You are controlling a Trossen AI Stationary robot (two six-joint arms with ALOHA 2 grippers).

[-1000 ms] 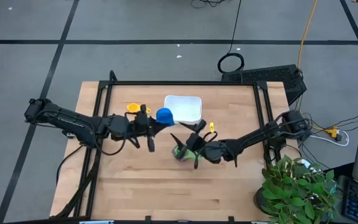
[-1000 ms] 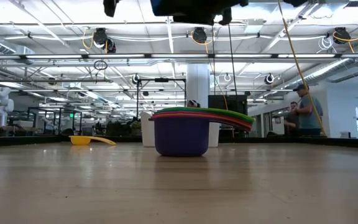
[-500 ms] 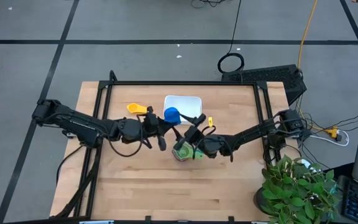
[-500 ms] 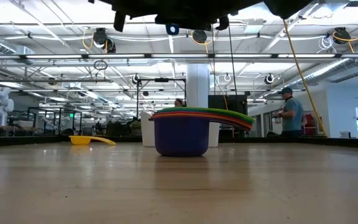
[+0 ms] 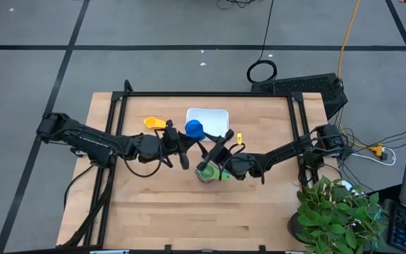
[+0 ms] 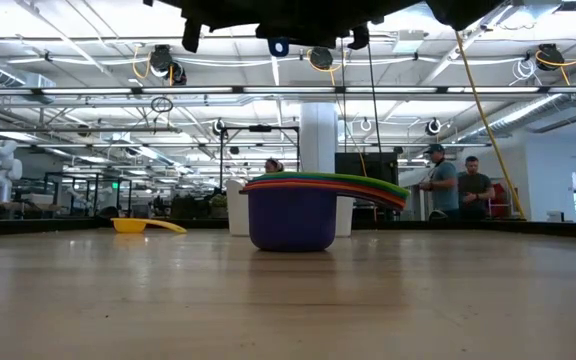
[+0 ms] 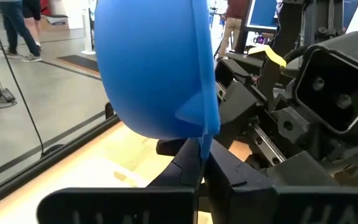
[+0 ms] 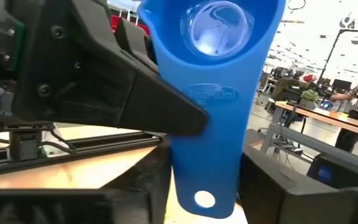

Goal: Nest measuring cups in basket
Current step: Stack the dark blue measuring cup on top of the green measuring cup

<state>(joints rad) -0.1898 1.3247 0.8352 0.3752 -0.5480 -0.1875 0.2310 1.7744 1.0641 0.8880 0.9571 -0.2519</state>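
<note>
My left gripper (image 5: 197, 139) is shut on the blue measuring cup (image 5: 194, 129), held in the air just near of the white basket (image 5: 208, 114). My right gripper (image 5: 214, 147) is open. Its fingers (image 8: 263, 183) stand on either side of the free end of the blue cup's handle (image 8: 205, 198); whether they touch it, I cannot tell. Below them a stack of nested cups (image 6: 290, 218) stands on the table: a navy bowl with green, orange and red handles (image 6: 373, 188). A yellow-orange cup (image 5: 154, 123) lies on the table left of the basket. My left gripper pinches the blue cup's handle (image 7: 202, 146) just below the bowl, one finger on each flat face. In the right wrist view one finger (image 8: 166, 115) lies across the handle, coming level from the table's left. The cup is lifted clear, high above the table (image 6: 279, 46).
The stack (image 5: 206, 171) sits near the table's middle, under both grippers. The basket's wall (image 6: 346, 214) shows behind it. Black frame rails (image 5: 118, 127) run along the table's left and right sides. A potted plant (image 5: 337, 212) stands at the near right corner. People stand far off (image 6: 448, 185).
My left gripper carried the blue cup a short way toward the table's right, and my right gripper moved toward the far-left to meet it, bringing its fingers around the handle. Over the last half second both arms kept still. The stack and the yellow-orange cup stayed put.
</note>
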